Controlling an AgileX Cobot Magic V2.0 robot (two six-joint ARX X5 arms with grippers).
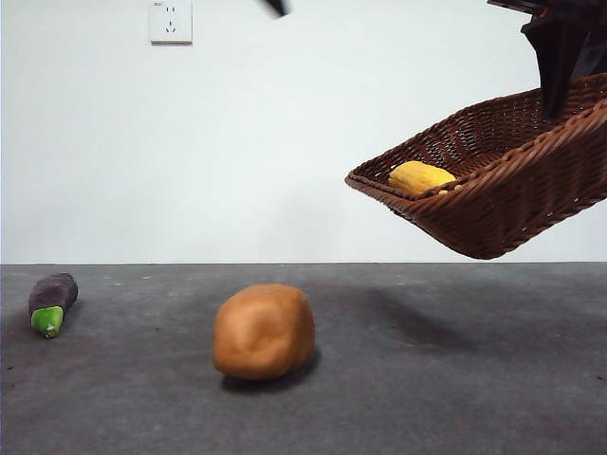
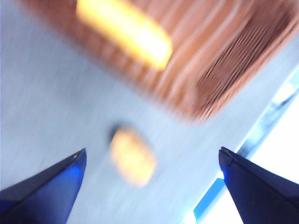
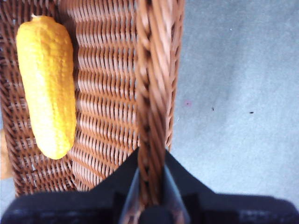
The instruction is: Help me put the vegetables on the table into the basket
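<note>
My right gripper (image 1: pixel 560 90) is shut on the rim of the brown wicker basket (image 1: pixel 512 180) and holds it tilted in the air at the right; its jaws pinch the rim in the right wrist view (image 3: pixel 150 186). The yellow piece (image 1: pixel 420 176) lies inside the basket (image 3: pixel 107 93), also seen in the right wrist view (image 3: pixel 46 84). The orange-brown potato (image 1: pixel 264 331) sits on the table (image 1: pixel 427 379) in the middle. The purple eggplant (image 1: pixel 51 301) lies at the far left. My left gripper (image 2: pixel 152 161) is open and empty, high above the potato (image 2: pixel 132 156); that view is blurred.
A white wall with a socket (image 1: pixel 171 21) stands behind the table. A black arm tip (image 1: pixel 276 7) shows at the top edge. The basket's shadow falls on the table under it.
</note>
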